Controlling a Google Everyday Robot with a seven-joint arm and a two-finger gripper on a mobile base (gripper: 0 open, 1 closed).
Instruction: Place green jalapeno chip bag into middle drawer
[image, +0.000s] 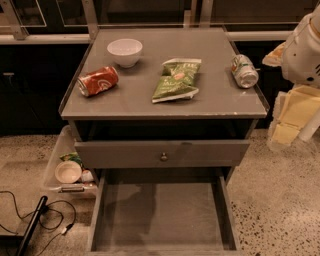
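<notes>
Lying flat on the grey tabletop (125, 100) of a grey cabinet, the small crinkly green foil jalapeno chip bag (177, 80) sits a little right of the middle, its pale top band pointing toward the far edge and its orange-red mark facing up. Nothing touches the bag. A round white bowl (124, 51) stands upright near the far left corner. A red soda can (98, 81) lies on its side close to the left edge, just in front of the bowl. A green-and-white soda can (244, 70) lies on its side near the right edge, well apart from the bag.

Below the tabletop is a dark open slot, and under it a grey drawer front with a small round knob (163, 156), pushed in. Beneath that, the wide shallow grey middle drawer (165, 215) is pulled out toward the camera, showing a bare flat floor and low side walls.

At the right edge the robot's white pincer (304, 55) hangs beyond the tabletop's right side, near the green-and-white can and well apart from the bag; it is fully open. It holds nothing visible.

On the speckled floor to the left, a clear plastic bin (52, 165) stands against the cabinet, and black cables (55, 212) trail in front of it.
</notes>
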